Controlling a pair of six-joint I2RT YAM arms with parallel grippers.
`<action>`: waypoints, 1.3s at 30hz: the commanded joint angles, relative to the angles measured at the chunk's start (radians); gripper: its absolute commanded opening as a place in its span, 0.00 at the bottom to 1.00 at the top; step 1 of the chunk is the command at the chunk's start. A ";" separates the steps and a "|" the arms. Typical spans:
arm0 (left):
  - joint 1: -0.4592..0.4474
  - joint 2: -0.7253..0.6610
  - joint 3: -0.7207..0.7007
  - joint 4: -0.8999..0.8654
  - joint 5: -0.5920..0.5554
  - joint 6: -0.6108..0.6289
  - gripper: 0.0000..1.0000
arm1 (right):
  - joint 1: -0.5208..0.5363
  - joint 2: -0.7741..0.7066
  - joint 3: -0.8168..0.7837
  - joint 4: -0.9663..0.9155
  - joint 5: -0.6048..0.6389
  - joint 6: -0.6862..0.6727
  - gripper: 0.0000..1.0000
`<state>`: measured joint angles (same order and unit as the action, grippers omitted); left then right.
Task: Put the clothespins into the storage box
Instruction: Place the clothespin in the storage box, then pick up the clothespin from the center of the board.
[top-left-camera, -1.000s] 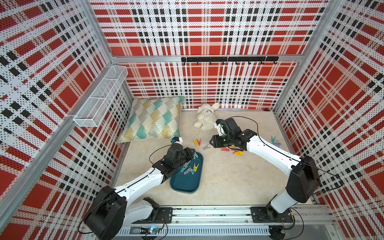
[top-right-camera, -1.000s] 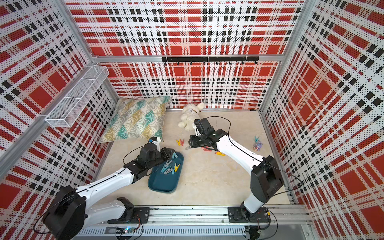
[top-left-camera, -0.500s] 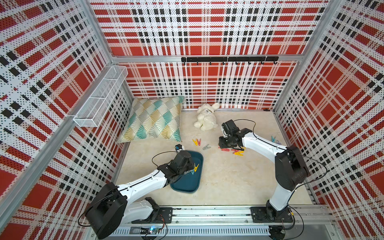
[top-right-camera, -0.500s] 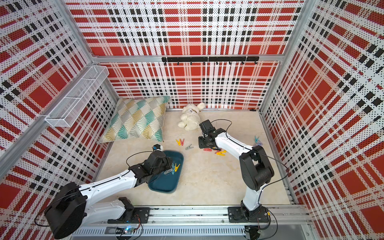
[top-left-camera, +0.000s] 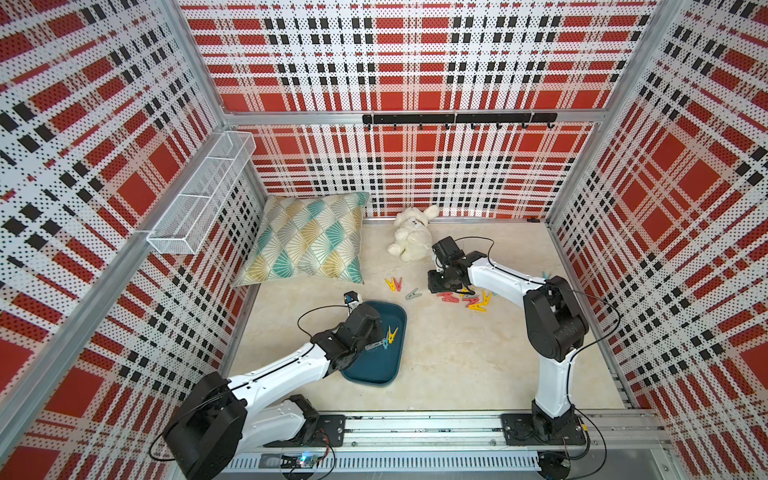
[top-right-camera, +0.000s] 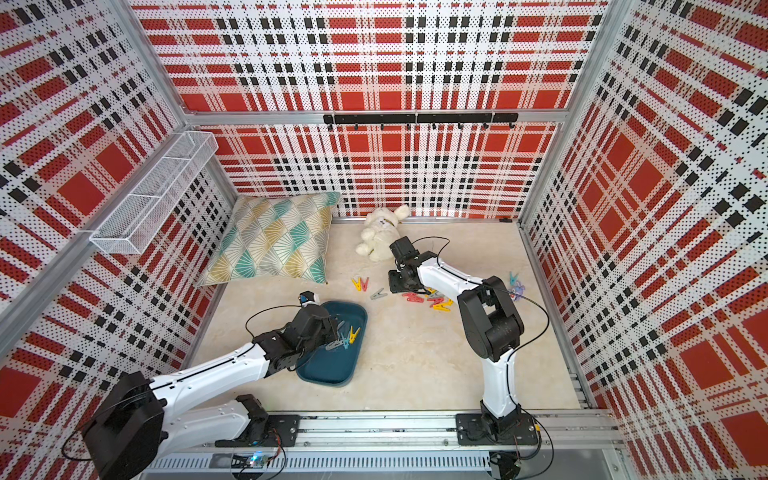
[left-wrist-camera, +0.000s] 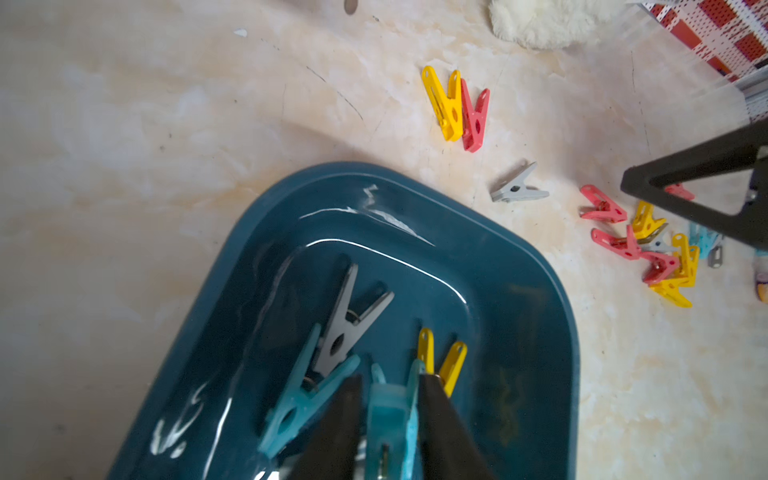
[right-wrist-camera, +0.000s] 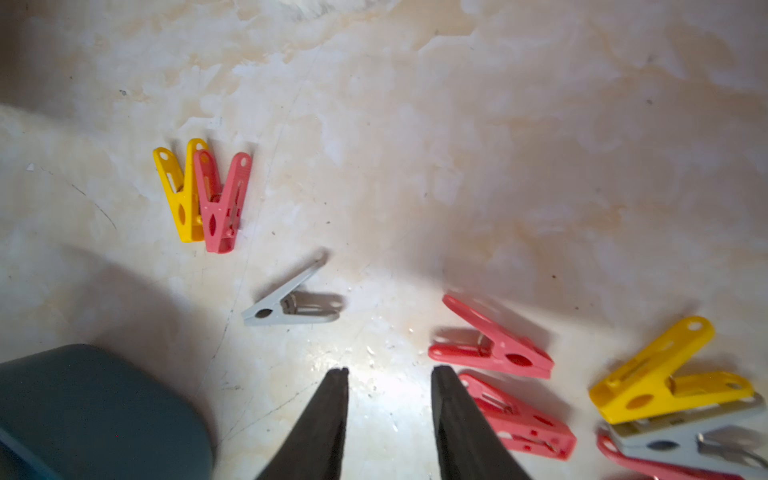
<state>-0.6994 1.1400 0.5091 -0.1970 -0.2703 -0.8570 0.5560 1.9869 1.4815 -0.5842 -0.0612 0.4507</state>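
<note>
The dark teal storage box (top-left-camera: 376, 365) lies on the floor at front left. My left gripper (left-wrist-camera: 388, 380) hangs low inside it, open. A light blue clothespin (left-wrist-camera: 390, 415) stands between the fingers, with a small gap on one side. A grey clothespin (left-wrist-camera: 349, 324), another light blue one (left-wrist-camera: 303, 399) and a yellow one (left-wrist-camera: 446, 365) lie in the box. My right gripper (right-wrist-camera: 388, 374) is open and empty just above the floor, beside two red clothespins (right-wrist-camera: 494, 349). A heap of clothespins (top-left-camera: 467, 300), a grey one (top-left-camera: 413, 294) and a yellow-red pair (top-left-camera: 394, 284) lie on the floor.
A patterned pillow (top-left-camera: 309, 237) and a white plush toy (top-left-camera: 411, 237) lie at the back. A white wire basket (top-left-camera: 203, 195) hangs on the left wall and a black hook rail (top-left-camera: 457, 119) on the back wall. More clothespins (top-right-camera: 515, 282) lie by the right wall.
My left gripper has sunk lower into the box and its jaws have parted from the light blue clothespin. My right arm has folded back and come down beside the heap.
</note>
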 joint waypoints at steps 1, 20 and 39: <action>0.010 -0.030 -0.012 -0.018 -0.015 0.007 0.41 | 0.031 0.046 0.049 0.016 -0.022 0.026 0.42; 0.038 -0.115 -0.047 -0.022 0.012 0.007 0.42 | 0.062 0.184 0.165 0.011 -0.003 0.095 0.47; 0.069 -0.144 -0.081 -0.010 0.037 0.021 0.41 | 0.082 0.277 0.254 -0.012 -0.010 0.124 0.37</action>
<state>-0.6403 1.0061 0.4419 -0.2176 -0.2420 -0.8543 0.6292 2.2322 1.7088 -0.5823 -0.0746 0.5629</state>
